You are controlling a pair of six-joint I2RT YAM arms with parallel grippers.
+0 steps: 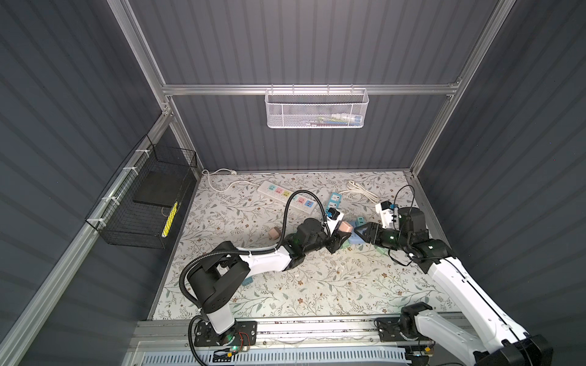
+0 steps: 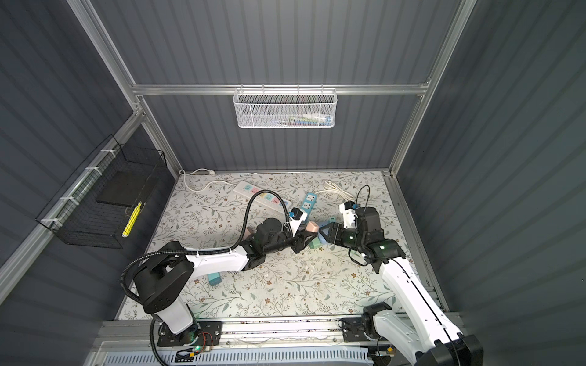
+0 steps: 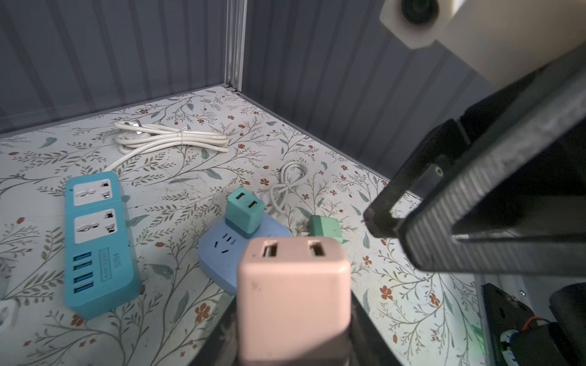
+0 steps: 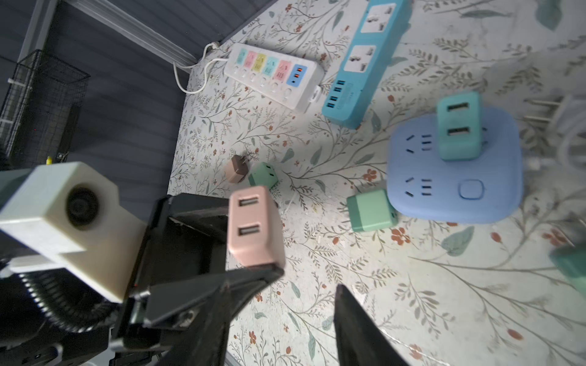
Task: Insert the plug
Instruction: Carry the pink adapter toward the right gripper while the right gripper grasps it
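Observation:
A pink plug, a square adapter with two USB slots on its end face, is clamped in my left gripper, which is shut on it above the mat; its prongs are hidden. In both top views the plug hangs mid-table. My right gripper stands open just beside the left gripper, with nothing between its fingers. The right wrist view shows the pink plug close ahead. A round-cornered blue socket hub lies just beyond, with a teal adapter plugged into it.
A blue power strip and a white multi-colour strip lie farther back. Loose green adapters and a brown one rest on the floral mat. A coiled white cable lies near the back right corner.

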